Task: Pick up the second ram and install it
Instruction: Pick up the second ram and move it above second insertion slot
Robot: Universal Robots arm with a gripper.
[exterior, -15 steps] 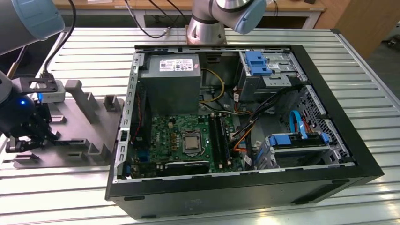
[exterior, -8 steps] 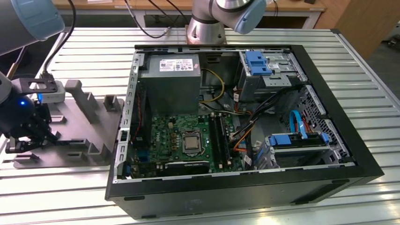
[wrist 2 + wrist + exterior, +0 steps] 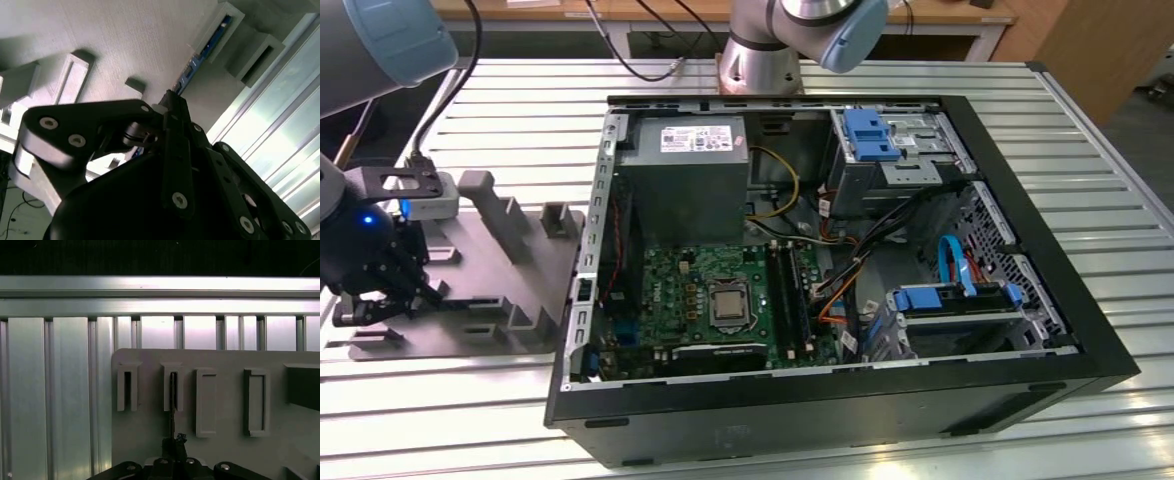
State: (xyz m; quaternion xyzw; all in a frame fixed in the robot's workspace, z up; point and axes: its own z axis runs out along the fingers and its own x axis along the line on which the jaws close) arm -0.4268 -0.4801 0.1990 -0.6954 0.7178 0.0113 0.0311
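The second ram [image 3: 202,52] is a thin dark blue stick standing on edge in a slot of the grey holder tray [image 3: 125,40]. In the first wrist view the second ram [image 3: 172,400] is a thin dark line running from a slotted block down to my gripper [image 3: 173,441]. My gripper [image 3: 170,97] has its fingertips pressed together on the stick's near end. In the exterior view my gripper [image 3: 387,303] hangs low over the holder tray [image 3: 487,305] at that view's left, beside the open computer case [image 3: 827,260].
The case holds a green motherboard [image 3: 707,290] with dark memory slots [image 3: 785,285], a grey power supply box [image 3: 683,175], blue drive brackets [image 3: 867,135] and loose cables. Several raised grey blocks [image 3: 483,195] stand on the tray. A ribbed metal table [image 3: 520,110] lies underneath.
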